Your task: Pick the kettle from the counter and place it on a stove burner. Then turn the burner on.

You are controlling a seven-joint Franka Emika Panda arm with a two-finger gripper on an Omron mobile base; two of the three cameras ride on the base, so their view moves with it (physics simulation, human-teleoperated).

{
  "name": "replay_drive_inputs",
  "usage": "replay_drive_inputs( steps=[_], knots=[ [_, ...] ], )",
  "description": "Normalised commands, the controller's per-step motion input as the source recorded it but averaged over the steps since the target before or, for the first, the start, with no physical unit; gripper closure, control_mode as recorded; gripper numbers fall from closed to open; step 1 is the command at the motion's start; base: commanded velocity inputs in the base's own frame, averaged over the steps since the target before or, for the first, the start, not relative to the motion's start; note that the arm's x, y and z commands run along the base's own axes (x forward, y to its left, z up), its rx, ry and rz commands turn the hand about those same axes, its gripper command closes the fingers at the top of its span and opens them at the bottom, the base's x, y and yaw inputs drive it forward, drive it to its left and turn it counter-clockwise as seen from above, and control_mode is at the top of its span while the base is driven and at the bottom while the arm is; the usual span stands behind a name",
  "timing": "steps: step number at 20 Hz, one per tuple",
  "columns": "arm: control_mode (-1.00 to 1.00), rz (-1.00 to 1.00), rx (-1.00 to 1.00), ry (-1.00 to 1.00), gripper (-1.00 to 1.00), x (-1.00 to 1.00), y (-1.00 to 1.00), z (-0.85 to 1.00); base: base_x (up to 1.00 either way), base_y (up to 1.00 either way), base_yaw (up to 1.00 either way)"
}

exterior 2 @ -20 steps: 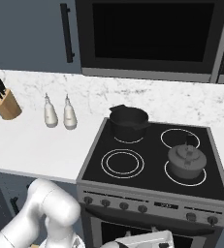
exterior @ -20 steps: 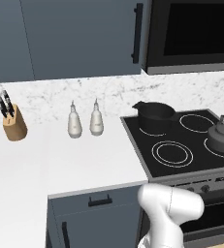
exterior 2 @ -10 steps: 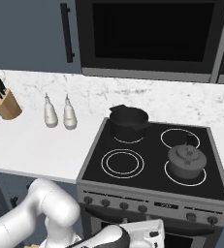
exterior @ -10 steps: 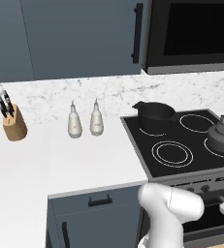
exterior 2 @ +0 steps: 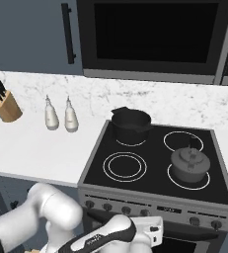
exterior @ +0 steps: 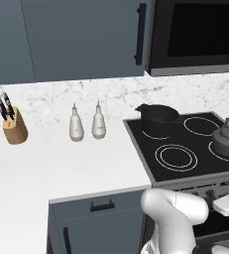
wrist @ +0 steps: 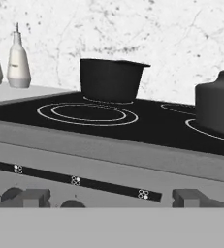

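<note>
While the gripper (exterior 2: 157, 234) gapes empty, kettle (exterior 2: 190, 165) on stove burner (exterior 2: 188, 178), white counter (exterior 2: 31, 148)

- I see a dark pot (exterior 2: 131, 125) on the cooktop's back left ring.
- Two pale bottles (exterior: 86, 122) stand side by side near my wall.
- A knife block (exterior: 14, 130) sits far left.
- Above me, a black microwave (exterior 2: 155, 37).

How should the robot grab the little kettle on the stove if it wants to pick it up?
Best by the arched handle on top of the kettle, coming straight down from above. The kettle stands upright on its burner ring, and its round body looks too wide and smooth for a sure pinch.
</note>
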Motion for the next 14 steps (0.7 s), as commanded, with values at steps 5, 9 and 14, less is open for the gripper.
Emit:
replay_drive_inputs(
  steps=[5, 9, 14],
  knots=[
    [-1.0, 0.0, 0.04, -0.03, -1.0, 0.25, 0.0, -0.33, 0.0, 0.0, 0.0],
    [-1.0, 0.0, 0.07, -0.05, -1.0, 0.01, -0.06, -0.46, 0.0, 0.0, 0.0],
    [-1.0, 0.0, 0.05, -0.07, -1.0, 0.05, -0.14, -0.31, 0.0, 0.0, 0.0]
  ],
)
